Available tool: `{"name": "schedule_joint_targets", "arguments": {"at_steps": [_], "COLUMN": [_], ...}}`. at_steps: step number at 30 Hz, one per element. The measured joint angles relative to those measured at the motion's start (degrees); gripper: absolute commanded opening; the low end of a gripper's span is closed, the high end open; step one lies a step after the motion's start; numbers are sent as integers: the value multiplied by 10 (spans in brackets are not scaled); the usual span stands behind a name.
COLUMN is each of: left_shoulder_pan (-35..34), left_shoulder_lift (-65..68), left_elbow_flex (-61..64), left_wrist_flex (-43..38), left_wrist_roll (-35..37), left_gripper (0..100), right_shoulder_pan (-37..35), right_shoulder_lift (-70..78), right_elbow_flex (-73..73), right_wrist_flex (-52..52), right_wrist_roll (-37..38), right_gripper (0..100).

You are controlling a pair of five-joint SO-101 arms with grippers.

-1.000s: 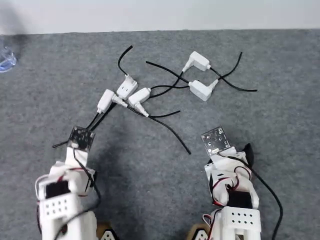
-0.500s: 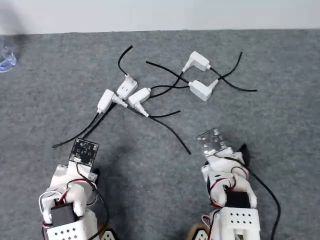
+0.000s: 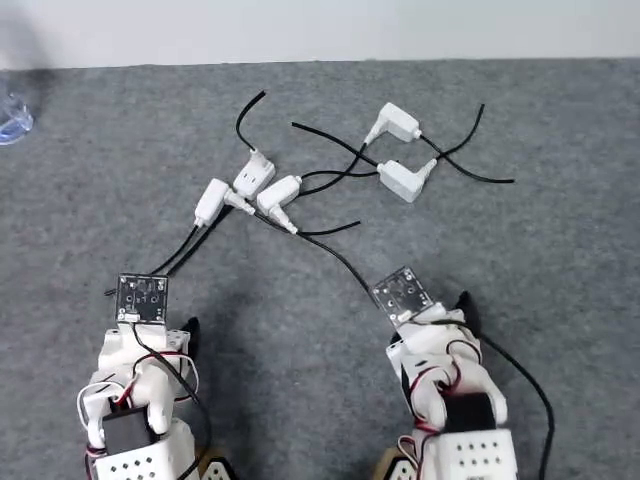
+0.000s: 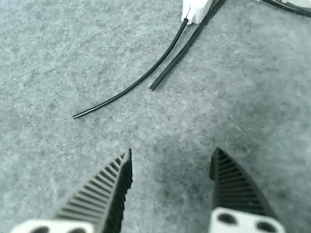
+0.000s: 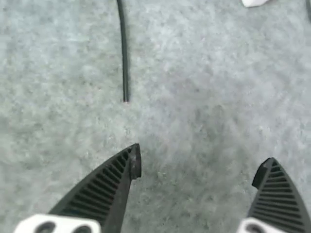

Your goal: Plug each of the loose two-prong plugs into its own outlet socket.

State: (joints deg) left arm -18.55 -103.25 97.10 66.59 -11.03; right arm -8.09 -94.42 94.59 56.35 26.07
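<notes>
plugs [image 3: 399,180] loose on grey carpet [image 3: 560,260]

No text, number or sign can be read anywhere. The white plugs [image 3: 400,181] show no legible print. The small boards [image 3: 142,298] on top of the arms carry marks too tiny to make out.
</notes>
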Motion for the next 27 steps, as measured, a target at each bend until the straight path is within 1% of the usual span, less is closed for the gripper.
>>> {"name": "schedule_joint_targets", "arguments": {"at_steps": [3, 6, 10, 15, 19, 27], "left_shoulder_pan": [0, 0, 5, 62, 118, 125], "left_shoulder_lift": [0, 0, 0, 0, 0, 0], "left_elbow_flex": [0, 0, 0, 0, 0, 0], "left_wrist_flex": [0, 0, 0, 0, 7, 34], "left_wrist_roll": [0, 0, 0, 0, 0, 0], "left_gripper": [250, 250, 250, 248, 249, 248], "right_shoulder_pan": [-1, 1, -4, -7, -8, -8], "right_shoulder_lift": [-87, -62, -78, -87, -87, -87], "right_elbow_flex": [0, 0, 8, 8, 8, 8], "right_wrist_flex": [62, 53, 29, 47, 118, 167], "right_wrist_roll": [-7, -6, -6, -6, -6, -6], "right_gripper": [362, 362, 362, 362, 362, 362]}}
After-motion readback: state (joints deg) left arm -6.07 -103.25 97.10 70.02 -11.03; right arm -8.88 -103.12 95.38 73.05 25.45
